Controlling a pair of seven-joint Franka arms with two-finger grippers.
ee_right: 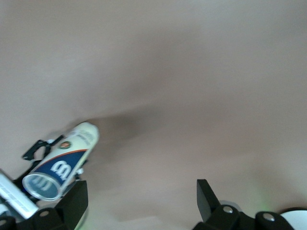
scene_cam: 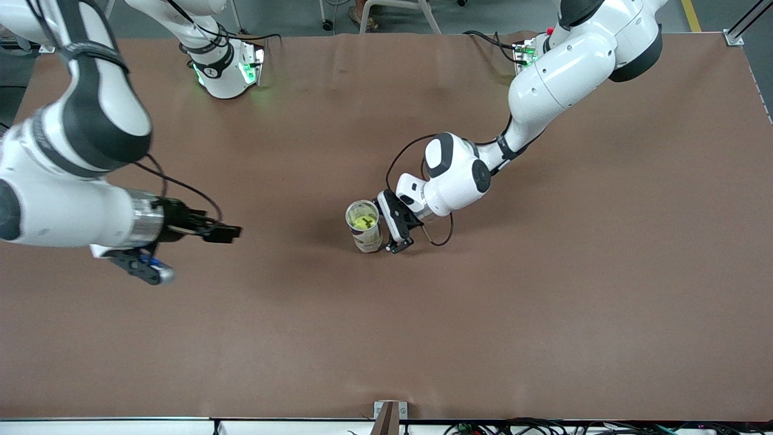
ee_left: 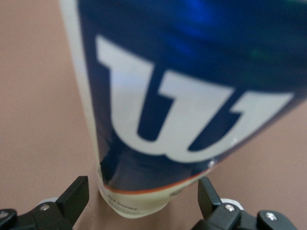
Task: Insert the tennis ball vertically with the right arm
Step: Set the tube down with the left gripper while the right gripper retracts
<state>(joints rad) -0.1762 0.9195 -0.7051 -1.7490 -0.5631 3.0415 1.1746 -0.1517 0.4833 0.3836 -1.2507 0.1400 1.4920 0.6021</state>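
Observation:
A tennis ball can (scene_cam: 366,228) with a blue and white label stands upright mid-table, open end up. The yellow-green tennis ball (scene_cam: 364,222) sits inside it. My left gripper (scene_cam: 389,225) is low beside the can, toward the left arm's end, fingers open on either side of it. In the left wrist view the can (ee_left: 158,120) fills the frame and the fingers (ee_left: 76,196) stand apart from it. My right gripper (scene_cam: 232,231) is open and empty, over bare table toward the right arm's end. The right wrist view shows the can (ee_right: 60,165) off to one side.
The brown table cover (scene_cam: 543,314) spreads around the can. The arm bases (scene_cam: 226,69) stand along the table edge farthest from the front camera. A small bracket (scene_cam: 389,414) sits at the edge nearest to it.

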